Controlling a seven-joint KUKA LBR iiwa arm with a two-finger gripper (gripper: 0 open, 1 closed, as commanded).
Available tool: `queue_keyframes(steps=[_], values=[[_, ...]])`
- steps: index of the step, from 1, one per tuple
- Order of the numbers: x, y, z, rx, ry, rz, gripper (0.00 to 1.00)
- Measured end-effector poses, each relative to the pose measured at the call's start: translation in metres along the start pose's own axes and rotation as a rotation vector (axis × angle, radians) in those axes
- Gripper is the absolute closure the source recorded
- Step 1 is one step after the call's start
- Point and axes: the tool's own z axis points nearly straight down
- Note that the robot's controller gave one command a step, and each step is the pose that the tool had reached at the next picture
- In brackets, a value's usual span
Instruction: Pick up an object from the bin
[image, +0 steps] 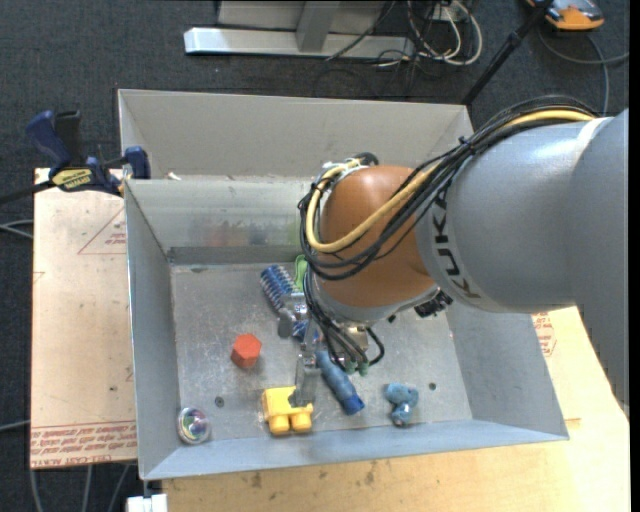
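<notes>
Here the arm (540, 220) comes in from the right and bends down into the grey metal bin (150, 300), its rounded orange cover (365, 240) and a bundle of black and yellow cables (400, 200) hanging over the middle of the bin floor. Below the cover the hand (305, 388) points down toward the front of the bin. Its tip is at the upper right edge of a yellow toy piece (286, 412), a small blocky thing with two rounded lobes on its near side, which lies close to the front wall, a little left of centre. Whether the tip touches the yellow toy piece or hangs just above it cannot be told, nor whether the hand is spread or pressed together.

Just to the right of the hand a blue pen-like stick (342, 392) lies slanted on the floor, its upper end hidden under the hand's body. Farther right, near the front wall, sits a small grey-blue lump (402, 400). To the left of the hand, well apart, a small red block (245, 350) stands alone on the floor, and a clear shiny ball (193, 425) rests in the front left corner. Behind the hand, partly under the orange cover, lie a blue ribbed thing (278, 285) and a green thing (300, 270) just beside it.
</notes>
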Motion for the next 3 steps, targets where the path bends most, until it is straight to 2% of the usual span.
queue_keyframes(steps=[1,2,3], values=[[0.021,-0.019,0.102,-0.002,-0.016,-0.062,0.0],[0.025,-0.019,0.102,0.0,-0.003,-0.065,1.0],[0.014,-0.008,-0.04,0.0,-0.009,-0.249,1.0]])
